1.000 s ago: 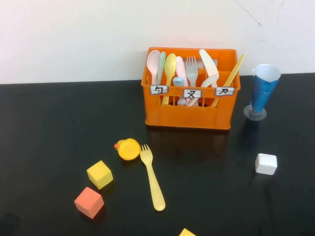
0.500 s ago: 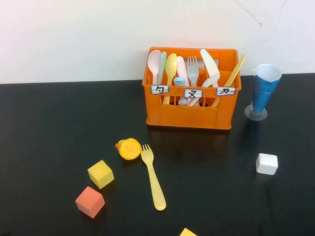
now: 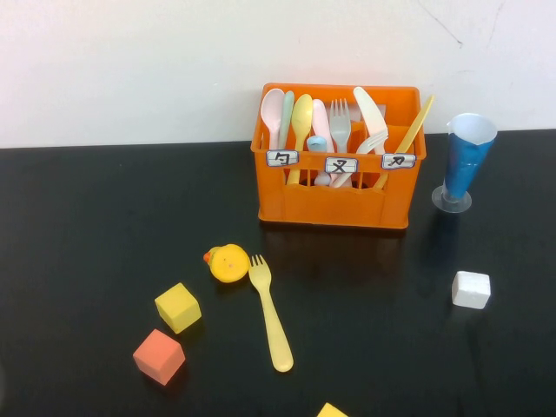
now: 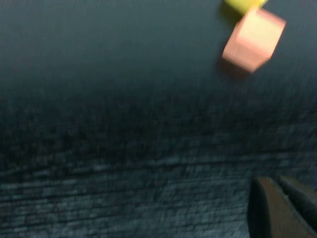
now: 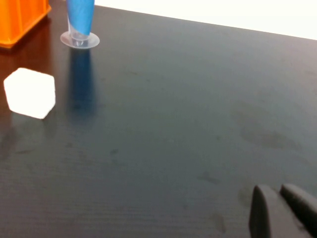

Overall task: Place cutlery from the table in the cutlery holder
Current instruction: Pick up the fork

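Note:
The pale yellow fork (image 3: 269, 313) lies flat on the black table (image 3: 104, 217), tines toward the orange cutlery holder (image 3: 334, 204), which stands at the back with several spoons, forks and knives in it. Neither gripper shows in the high view. My left gripper (image 4: 275, 186) is shut and empty, high over bare tabletop, with the orange-pink cube (image 4: 253, 39) some way ahead. My right gripper (image 5: 274, 191) is shut and empty over bare tabletop, far from the holder's corner (image 5: 22, 20).
A yellow duck toy (image 3: 228, 262) touches the fork's tines. A yellow cube (image 3: 177, 307) and an orange-pink cube (image 3: 158, 356) lie left of the fork. A white cube (image 3: 471, 289) and a blue cone cup (image 3: 465, 161) stand right. Another yellow piece (image 3: 330, 411) sits at the front edge.
Nothing on the table has moved, and neither arm has entered the high view.

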Available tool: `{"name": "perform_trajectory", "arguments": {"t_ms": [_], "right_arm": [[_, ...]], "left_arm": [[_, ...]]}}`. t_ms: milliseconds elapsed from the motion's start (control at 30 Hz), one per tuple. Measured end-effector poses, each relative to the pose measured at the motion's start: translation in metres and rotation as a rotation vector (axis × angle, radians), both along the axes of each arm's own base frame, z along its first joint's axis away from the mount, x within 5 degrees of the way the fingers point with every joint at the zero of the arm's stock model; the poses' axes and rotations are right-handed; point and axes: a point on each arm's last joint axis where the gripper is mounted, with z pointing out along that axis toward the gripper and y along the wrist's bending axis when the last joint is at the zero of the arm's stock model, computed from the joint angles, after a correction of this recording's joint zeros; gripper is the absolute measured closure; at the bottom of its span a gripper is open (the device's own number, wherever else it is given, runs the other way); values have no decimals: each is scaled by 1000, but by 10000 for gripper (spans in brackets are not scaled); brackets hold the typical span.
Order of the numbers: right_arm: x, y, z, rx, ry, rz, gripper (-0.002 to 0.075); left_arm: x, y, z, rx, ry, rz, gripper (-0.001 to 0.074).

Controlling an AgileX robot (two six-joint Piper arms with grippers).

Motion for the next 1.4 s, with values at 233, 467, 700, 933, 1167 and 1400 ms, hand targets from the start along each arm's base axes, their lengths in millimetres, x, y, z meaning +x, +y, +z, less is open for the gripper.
{"name": "perform_trajectory", "arguments": {"t_ms": [233, 467, 700, 933, 1167, 1400], "right_arm": [[0, 0, 0, 1, 0, 0, 696], [0, 0, 0, 1, 0, 0, 696], [0, 0, 0, 1, 0, 0, 696], [0, 0, 0, 1, 0, 0, 696], [0, 0, 0, 1, 0, 0, 696], [0, 0, 0, 1, 0, 0, 696]], "left_arm": [[37, 3, -21, 84, 218, -33, 736], [75, 7, -19, 155, 302, -62, 736], [118, -7, -2, 179, 286, -162, 736], [166, -50, -7, 273, 319, -325, 736], [207, -119, -34, 321, 376, -442, 736], [232, -181, -58, 229, 424, -542, 736]]}}
